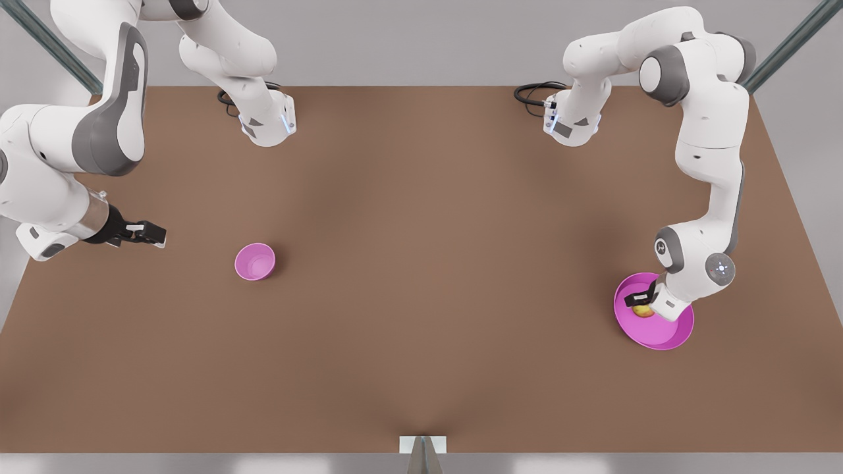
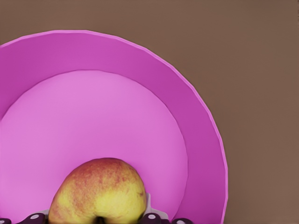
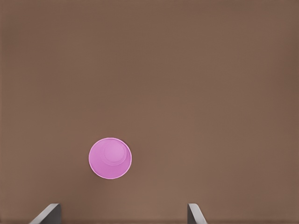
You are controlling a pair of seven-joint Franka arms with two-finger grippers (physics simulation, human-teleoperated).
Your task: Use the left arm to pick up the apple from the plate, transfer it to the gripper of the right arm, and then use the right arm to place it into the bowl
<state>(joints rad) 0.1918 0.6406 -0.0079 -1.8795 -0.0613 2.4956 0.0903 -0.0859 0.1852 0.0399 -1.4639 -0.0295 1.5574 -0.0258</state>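
Small yellow-green, red-blushed apple (image 2: 98, 193) sits on the wide magenta plate (image 1: 665, 332), left gripper (image 1: 640, 300) straddling it, grip unclear; right gripper (image 1: 150, 234) waits wide open beside the small pink bowl (image 3: 110, 158).

We see two arms in glossy white shells with dark grey joint caps and grey side panels. Our left gripper (image 1: 637, 304) is black on a white wrist block; a grey disc with small lights sits at its 2 o'clock. Our right gripper (image 1: 157, 234) is black behind a metallic silver collar. Black cables coil beside each white base.
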